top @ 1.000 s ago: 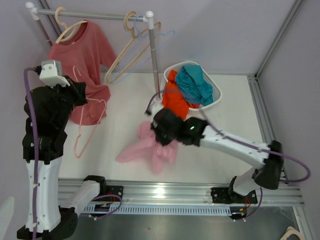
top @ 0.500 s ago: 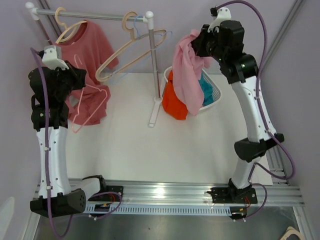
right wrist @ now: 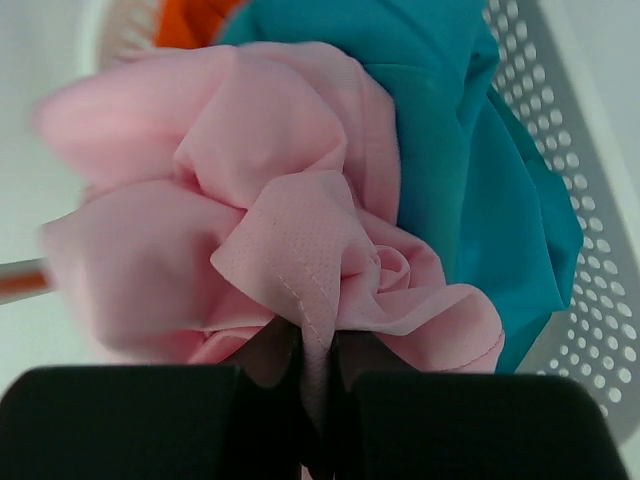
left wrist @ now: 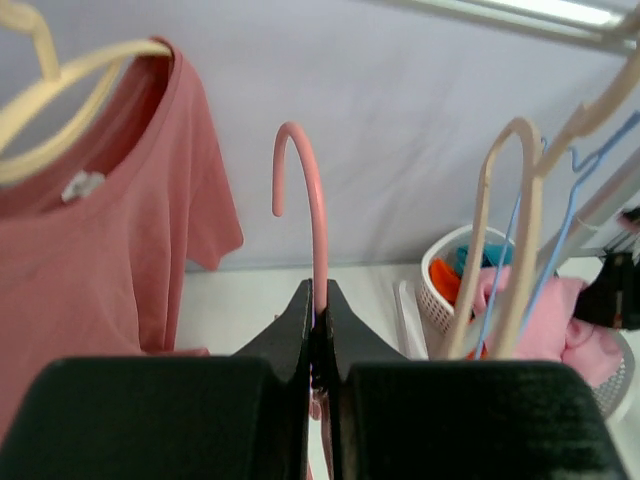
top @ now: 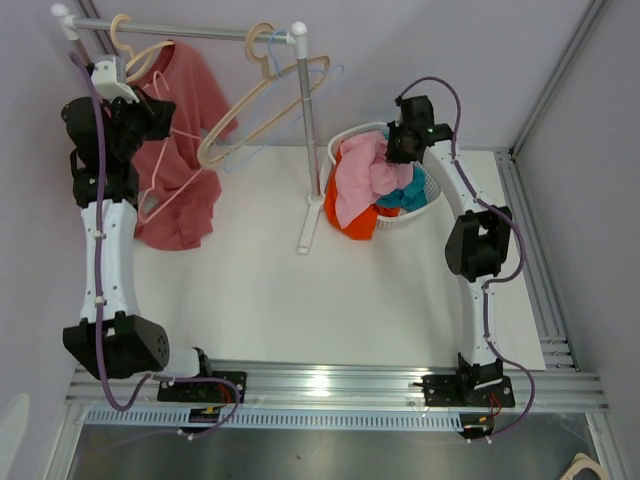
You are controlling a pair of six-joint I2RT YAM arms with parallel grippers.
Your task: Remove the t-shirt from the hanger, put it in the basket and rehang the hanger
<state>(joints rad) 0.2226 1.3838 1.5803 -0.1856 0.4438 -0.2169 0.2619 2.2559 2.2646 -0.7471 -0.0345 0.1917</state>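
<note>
T-shirt (top: 360,185) pinched by right jaws in basket (top: 437,188) for release; left jaws clamp bare hanger (left wrist: 318,230) near rail (top: 200,33), likely for rehanging.

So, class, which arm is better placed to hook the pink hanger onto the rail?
Left. The left pincer grips the pink hanger, hook upward, near the rail. The right pincer is shut on the pink t-shirt at the basket.

A lab test cell (aluminium rails (top: 330,385), plain lilac walls (top: 450,60), white table (top: 260,290)).
</note>
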